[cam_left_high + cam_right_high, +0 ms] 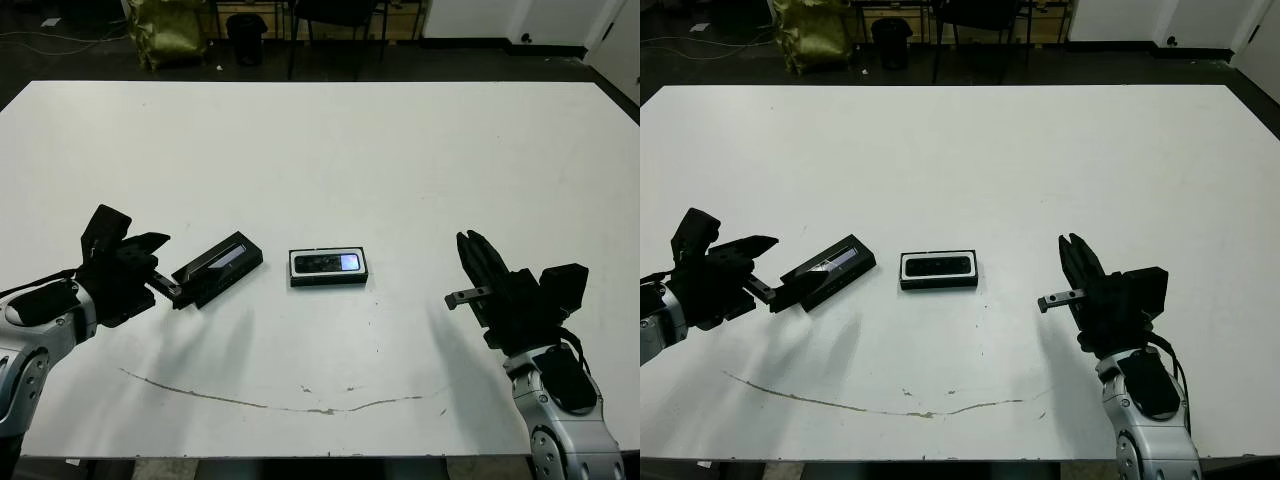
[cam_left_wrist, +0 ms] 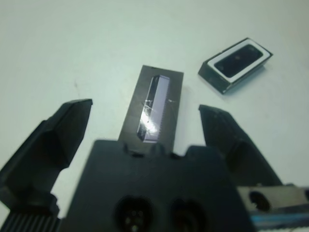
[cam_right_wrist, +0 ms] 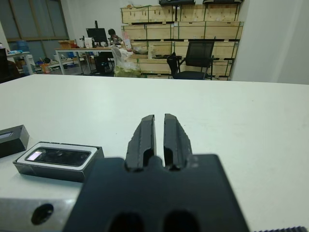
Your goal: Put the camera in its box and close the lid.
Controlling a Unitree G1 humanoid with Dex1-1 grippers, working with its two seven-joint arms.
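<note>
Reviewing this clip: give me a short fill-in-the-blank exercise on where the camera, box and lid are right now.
1. The camera lies inside the ____.
2. The lid rests on the table, to the robot's ____ of the box.
3. The fingers of the left gripper stand ____, one on each side of the lid.
4. The gripper whose fingers are shut, holding nothing, is the ____ gripper.

Missing words: box; left; open; right
</note>
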